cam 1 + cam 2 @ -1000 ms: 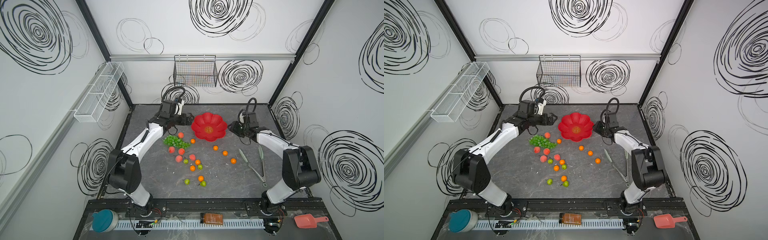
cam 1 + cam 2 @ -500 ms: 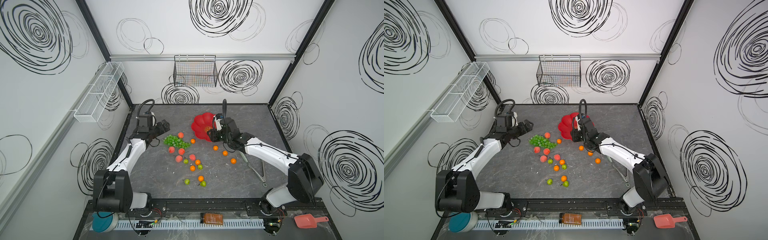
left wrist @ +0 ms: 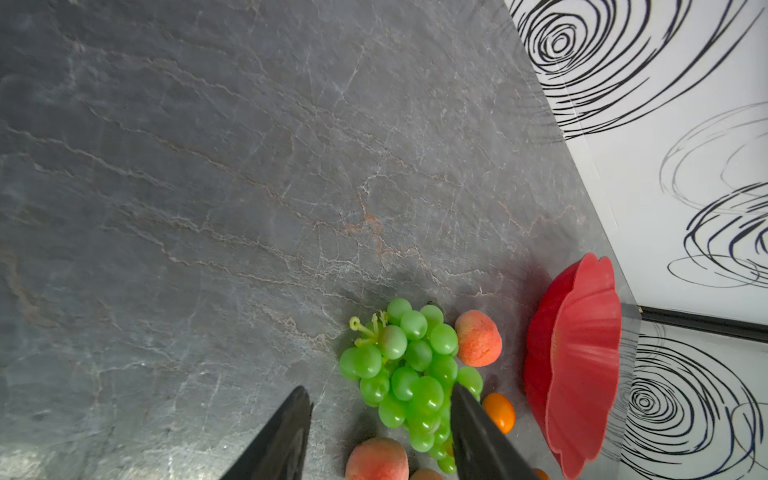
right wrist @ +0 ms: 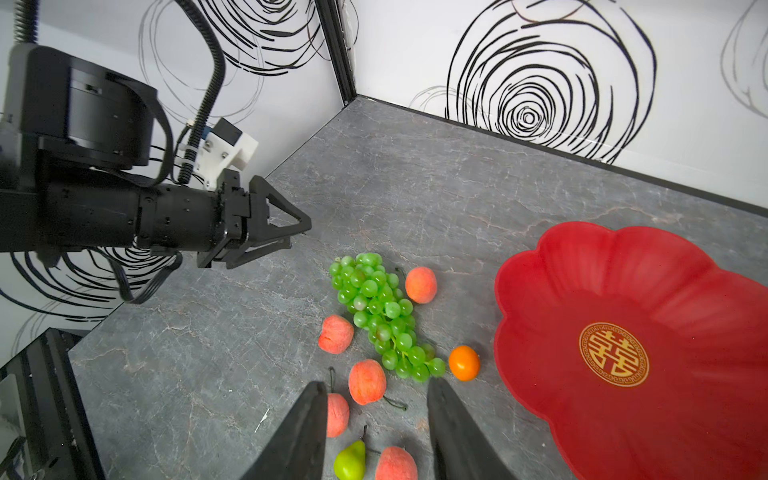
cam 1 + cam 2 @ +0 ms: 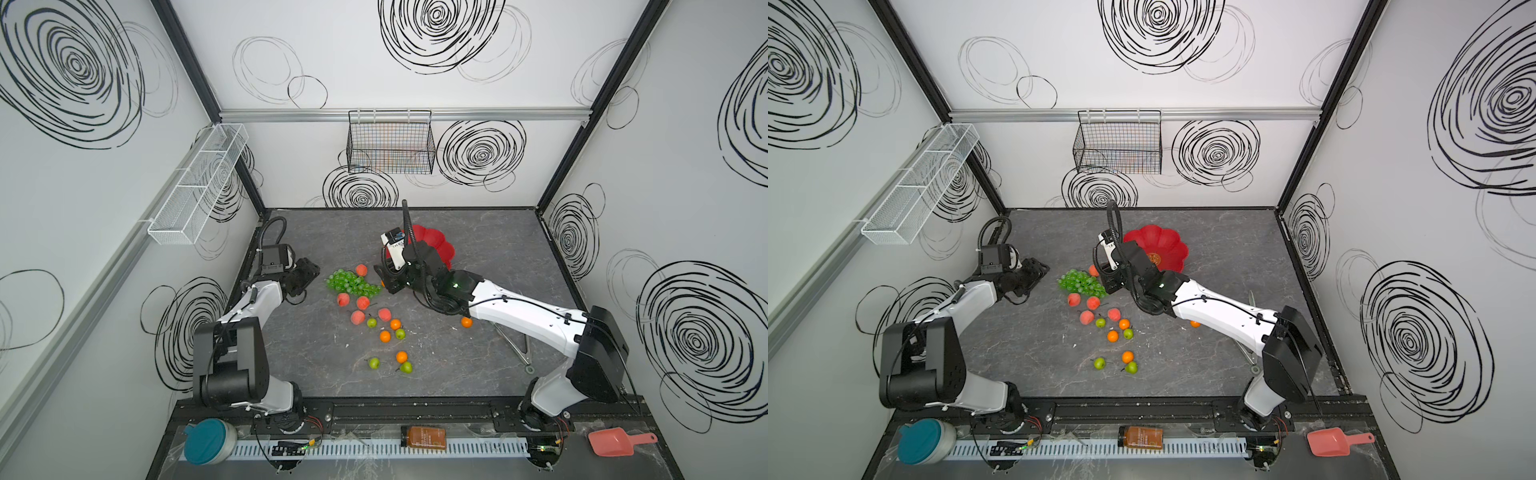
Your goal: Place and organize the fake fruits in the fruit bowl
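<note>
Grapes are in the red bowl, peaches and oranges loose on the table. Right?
Not quite. The grapes are not in the bowl: they lie on the table beside it, and what shows of the bowl is empty. The right wrist view shows this. The peaches and oranges are loose on the table, as you said.

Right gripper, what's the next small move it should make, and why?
Probably lower the right gripper and close on the peach that sits between its open jaws. The bowl beside it holds no fruit yet, and the gripper holds nothing, so this looks the nearest first pick.
</note>
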Robot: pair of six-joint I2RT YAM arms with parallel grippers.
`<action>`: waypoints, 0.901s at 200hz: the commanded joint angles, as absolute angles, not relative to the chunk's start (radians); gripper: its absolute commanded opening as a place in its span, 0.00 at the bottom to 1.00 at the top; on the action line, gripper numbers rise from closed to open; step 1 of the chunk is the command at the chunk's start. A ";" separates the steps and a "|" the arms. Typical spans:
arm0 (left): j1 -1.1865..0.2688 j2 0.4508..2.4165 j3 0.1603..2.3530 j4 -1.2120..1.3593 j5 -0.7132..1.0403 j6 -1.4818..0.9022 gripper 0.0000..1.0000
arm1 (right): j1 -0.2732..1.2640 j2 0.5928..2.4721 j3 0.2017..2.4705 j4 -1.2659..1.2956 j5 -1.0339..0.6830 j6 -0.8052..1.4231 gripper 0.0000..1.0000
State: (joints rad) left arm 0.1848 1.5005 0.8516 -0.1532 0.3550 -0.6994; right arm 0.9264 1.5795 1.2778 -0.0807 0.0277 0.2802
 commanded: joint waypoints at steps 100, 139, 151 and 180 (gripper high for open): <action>0.233 1.654 0.868 -0.014 0.515 -0.832 0.48 | 0.992 1.491 1.235 0.069 0.092 0.226 0.44; 0.236 1.695 0.873 0.010 0.547 -0.869 0.48 | 0.994 1.485 1.227 0.066 0.100 0.231 0.44; 0.236 1.705 0.873 0.018 0.554 -0.882 0.48 | 0.996 1.484 1.224 0.067 0.101 0.232 0.44; 0.237 1.730 0.878 0.028 0.560 -0.900 0.47 | 1.001 1.485 1.222 0.063 0.106 0.235 0.44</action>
State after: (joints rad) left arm 0.2256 1.7084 0.8536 -0.0177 0.5388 -0.8677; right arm 0.9909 1.5158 1.2350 0.0364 0.0845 0.2417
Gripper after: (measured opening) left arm 0.475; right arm 0.440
